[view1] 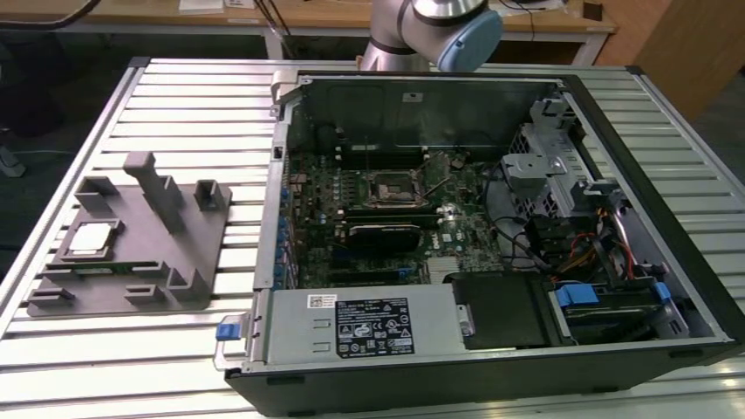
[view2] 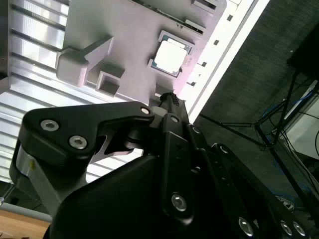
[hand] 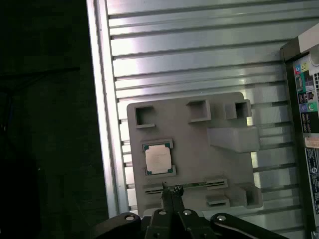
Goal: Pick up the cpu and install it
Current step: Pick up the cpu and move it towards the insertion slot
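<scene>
The cpu point(view1: 91, 239), a small silver square with a pale rim, lies flat in a recess of the grey tray point(view1: 140, 266) on the exterior view's left. In both wrist views the cpu point(hand: 159, 159) point(view2: 170, 55) lies well below my gripper point(hand: 171, 189) point(view2: 169, 98). The gripper hangs high over the tray's edge, apart from the chip. Its thin fingers are shut together with nothing between them. The open computer case point(view1: 489, 218) shows the motherboard with its square socket point(view1: 393, 187).
The tray point(hand: 194, 124) carries raised grey blocks point(hand: 234, 139) and several empty pockets. It rests on a ribbed aluminium table point(view1: 187, 96) whose edge point(hand: 102, 124) runs close to the tray. The arm's base point(view1: 431, 35) stands behind the case. Cables and drive bays point(view1: 582, 253) fill one side of the case.
</scene>
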Motion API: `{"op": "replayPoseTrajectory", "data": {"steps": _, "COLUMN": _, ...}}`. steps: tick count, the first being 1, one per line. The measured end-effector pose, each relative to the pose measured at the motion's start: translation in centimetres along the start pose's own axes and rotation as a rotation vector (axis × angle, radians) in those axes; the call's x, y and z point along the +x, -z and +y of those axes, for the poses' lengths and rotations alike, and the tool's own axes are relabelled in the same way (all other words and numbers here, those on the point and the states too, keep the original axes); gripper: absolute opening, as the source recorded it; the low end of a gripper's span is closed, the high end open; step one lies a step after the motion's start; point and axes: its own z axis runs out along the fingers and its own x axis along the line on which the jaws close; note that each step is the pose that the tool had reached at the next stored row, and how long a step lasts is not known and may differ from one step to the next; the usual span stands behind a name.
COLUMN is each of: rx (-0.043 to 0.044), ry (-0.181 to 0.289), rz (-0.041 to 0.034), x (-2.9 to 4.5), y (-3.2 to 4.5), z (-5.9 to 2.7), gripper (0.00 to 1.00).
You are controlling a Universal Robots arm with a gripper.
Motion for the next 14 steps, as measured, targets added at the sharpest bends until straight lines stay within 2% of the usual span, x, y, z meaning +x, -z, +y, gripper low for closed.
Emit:
{"op": "replayPoseTrajectory", "data": {"steps": 11, "rx": 0.0005, "ry": -0.013, "rz": -0.0006, "x": -0.12, "y": 4.34, "z": 0.37, "gripper": 0.11}}
{"op": "replayPoseTrajectory", "data": {"steps": 12, "rx": 0.0004, "ry": -0.014, "rz": -0.0008, "x": -0.14, "y": 4.62, "z": 0.4, "gripper": 0.11}}
{"op": "replayPoseTrajectory", "data": {"steps": 14, "rx": 0.0004, "ry": -0.014, "rz": -0.0008, "x": -0.13, "y": 4.53, "z": 0.39, "gripper": 0.11}}
